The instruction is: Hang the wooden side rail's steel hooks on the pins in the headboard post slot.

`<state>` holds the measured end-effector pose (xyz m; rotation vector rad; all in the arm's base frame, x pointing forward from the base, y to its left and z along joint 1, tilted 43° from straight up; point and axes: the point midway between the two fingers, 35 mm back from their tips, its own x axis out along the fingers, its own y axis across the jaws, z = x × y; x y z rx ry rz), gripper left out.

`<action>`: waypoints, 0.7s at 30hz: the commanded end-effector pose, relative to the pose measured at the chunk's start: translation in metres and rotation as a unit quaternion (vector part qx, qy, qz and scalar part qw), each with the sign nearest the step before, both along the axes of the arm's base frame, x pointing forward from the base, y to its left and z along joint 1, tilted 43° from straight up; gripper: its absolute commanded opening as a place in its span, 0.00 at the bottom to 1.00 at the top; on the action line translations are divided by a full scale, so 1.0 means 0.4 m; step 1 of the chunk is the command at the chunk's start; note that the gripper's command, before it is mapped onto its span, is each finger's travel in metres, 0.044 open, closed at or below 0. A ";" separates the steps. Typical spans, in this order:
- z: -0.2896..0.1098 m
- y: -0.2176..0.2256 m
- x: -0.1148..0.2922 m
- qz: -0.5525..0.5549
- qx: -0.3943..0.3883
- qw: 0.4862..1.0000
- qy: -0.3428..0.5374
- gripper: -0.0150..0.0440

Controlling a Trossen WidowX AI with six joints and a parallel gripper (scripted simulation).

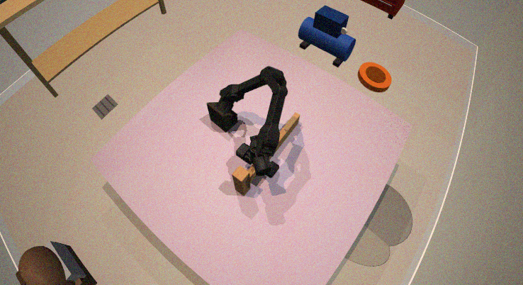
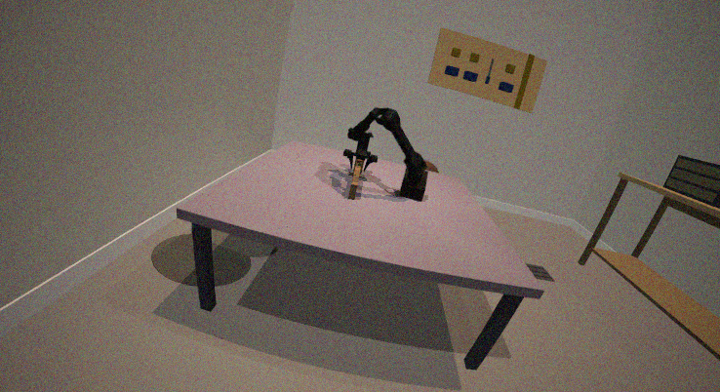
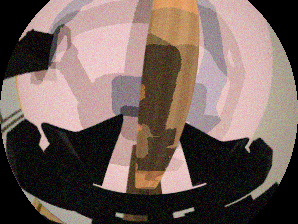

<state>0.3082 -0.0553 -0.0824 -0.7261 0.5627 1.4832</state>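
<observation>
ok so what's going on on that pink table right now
A single black robot arm is reaching over a wooden side rail whose near end meets the short headboard post on the pink table. Its gripper is open, its fingers straddling the rail near the post without clamping it. The rail's far end lies on the table. Whether the hooks sit on the pins inside the slot isn't visible.

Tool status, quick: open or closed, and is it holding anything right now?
Tool: open, holding nothing; its fingers straddle the wooden side rail near the headboard post.
</observation>
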 end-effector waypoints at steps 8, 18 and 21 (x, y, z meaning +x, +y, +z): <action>0.070 -0.066 -0.001 0.001 -0.006 1.000 -0.004 1.00; 0.120 -0.010 -0.006 0.001 -0.006 1.000 -0.004 1.00; 0.114 -0.014 -0.003 0.006 -0.006 1.000 -0.005 1.00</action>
